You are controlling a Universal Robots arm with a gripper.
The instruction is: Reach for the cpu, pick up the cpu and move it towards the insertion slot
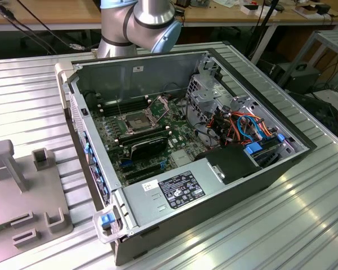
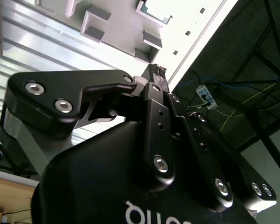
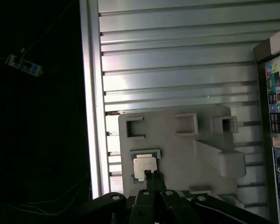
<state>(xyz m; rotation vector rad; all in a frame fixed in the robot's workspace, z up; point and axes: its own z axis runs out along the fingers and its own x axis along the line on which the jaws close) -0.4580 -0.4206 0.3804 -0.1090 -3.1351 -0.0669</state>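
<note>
The cpu [image 3: 144, 166] is a small silver square in a green-edged pocket on a grey fixture plate [image 3: 177, 144]. In the first wrist view my gripper [image 3: 152, 176] hovers high above the cpu's edge. Its black fingers are pressed together with nothing between them. The second wrist view shows the same fingertips [image 2: 157, 70] shut above the plate. The insertion slot [image 1: 136, 121] is a silver-framed socket with a dark centre and a raised wire lever. It sits on the motherboard inside the open computer case [image 1: 225, 185]. The grey fixture plate [image 1: 22, 191] lies at the exterior view's left.
The arm [image 1: 138, 22] stands behind the case. Raised grey blocks [image 1: 8, 163] stick up from the fixture plate. A black finned block [image 1: 149, 145] and memory slots lie near the socket. Drive cages and coloured cables [image 1: 242, 126] crowd the case's right side. The ribbed metal table [image 1: 293, 225] has an edge close to the plate.
</note>
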